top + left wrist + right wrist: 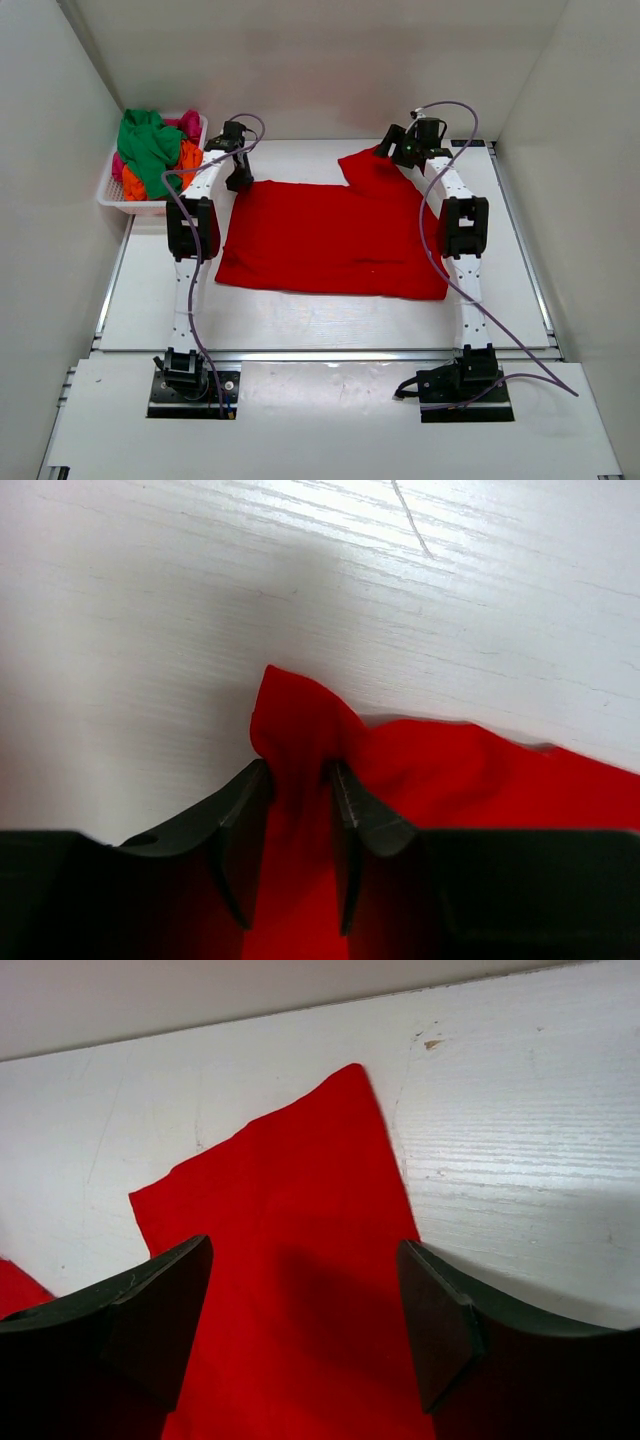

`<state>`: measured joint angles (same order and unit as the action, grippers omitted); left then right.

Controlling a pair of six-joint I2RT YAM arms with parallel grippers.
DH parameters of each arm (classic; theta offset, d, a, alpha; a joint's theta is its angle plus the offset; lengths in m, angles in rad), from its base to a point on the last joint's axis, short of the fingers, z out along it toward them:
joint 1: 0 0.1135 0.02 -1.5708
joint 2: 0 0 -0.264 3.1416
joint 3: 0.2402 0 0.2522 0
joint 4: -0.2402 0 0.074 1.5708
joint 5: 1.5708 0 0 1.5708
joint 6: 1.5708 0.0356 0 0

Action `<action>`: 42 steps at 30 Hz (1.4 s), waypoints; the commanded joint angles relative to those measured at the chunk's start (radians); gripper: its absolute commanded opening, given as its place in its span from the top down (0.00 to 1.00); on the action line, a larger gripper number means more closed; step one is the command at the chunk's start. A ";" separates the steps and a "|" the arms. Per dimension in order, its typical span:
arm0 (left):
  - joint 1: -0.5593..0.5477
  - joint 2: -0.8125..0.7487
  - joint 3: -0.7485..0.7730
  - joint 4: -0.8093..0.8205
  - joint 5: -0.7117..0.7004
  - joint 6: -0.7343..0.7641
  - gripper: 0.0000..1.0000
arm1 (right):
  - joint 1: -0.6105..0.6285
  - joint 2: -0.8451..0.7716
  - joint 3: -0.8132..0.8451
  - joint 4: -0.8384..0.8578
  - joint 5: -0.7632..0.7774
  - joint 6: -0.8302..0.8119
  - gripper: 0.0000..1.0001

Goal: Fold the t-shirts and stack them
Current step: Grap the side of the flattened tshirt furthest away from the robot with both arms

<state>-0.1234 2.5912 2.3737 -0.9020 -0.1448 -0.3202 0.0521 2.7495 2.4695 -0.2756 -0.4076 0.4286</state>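
So the red t-shirt [330, 240] is spread flat mid-tabletop [300, 320] in the top view, one sleeve poking toward the upper right. The left claw [300, 770] is partly open around a bunched-up corner at the shirt's upper-left edge. The right claw [305, 1260] hangs over that sleeve, fingers wide apart, holding nothing. The other t-shirts [150, 150] (green, orange, pink) are heaped in the white basket [112, 198], upper left of the frame.

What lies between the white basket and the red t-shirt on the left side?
The left arm crosses that stretch above bare table, with the left hand at the red t-shirt's far-left corner; the top view shows it.
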 commanded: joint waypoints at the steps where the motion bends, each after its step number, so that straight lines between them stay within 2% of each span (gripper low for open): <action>1: -0.009 -0.068 -0.056 -0.008 0.027 0.010 0.58 | 0.023 -0.031 0.019 -0.004 0.068 -0.068 0.27; 5: -0.005 -0.131 -0.139 0.063 0.034 0.007 0.55 | 0.029 -0.103 -0.053 0.076 0.118 -0.100 0.25; 7: -0.001 -0.144 -0.178 0.083 0.053 0.001 0.63 | 0.034 -0.108 -0.054 0.087 0.171 -0.123 0.25; 9: 0.005 -0.135 -0.182 0.086 0.053 0.001 0.90 | 0.041 -0.091 -0.023 0.055 0.185 -0.125 0.22; 10: -0.002 -0.128 -0.174 0.074 0.047 0.007 1.00 | 0.042 -0.073 0.003 0.037 0.184 -0.108 0.21; 14: -0.015 -0.111 -0.126 0.026 0.065 0.032 1.00 | 0.037 -0.056 0.026 -0.017 0.184 -0.119 0.18; 18: -0.030 -0.154 -0.197 0.053 0.065 0.036 1.00 | 0.049 -0.096 -0.041 0.042 0.225 -0.155 0.18; 21: -0.030 -0.209 -0.298 0.106 0.074 0.033 1.00 | 0.048 -0.105 -0.023 0.052 0.239 -0.151 0.16; 24: -0.022 -0.246 -0.372 0.149 0.094 0.026 1.00 | 0.012 -0.059 0.031 0.027 0.213 -0.133 0.17; 32: -0.022 -0.255 -0.375 0.143 0.096 0.023 1.00 | 0.009 -0.022 0.049 -0.060 0.053 -0.108 0.28; 39: -0.018 -0.292 -0.430 0.160 0.102 0.020 1.00 | 0.014 -0.019 0.033 -0.122 0.059 -0.079 0.27; 42: -0.015 -0.310 -0.453 0.170 0.112 0.013 1.00 | 0.003 -0.014 0.037 -0.143 0.004 -0.050 0.27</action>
<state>-0.1406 2.3623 1.9579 -0.7197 -0.0612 -0.2993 0.0628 2.7232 2.4767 -0.3840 -0.3515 0.3439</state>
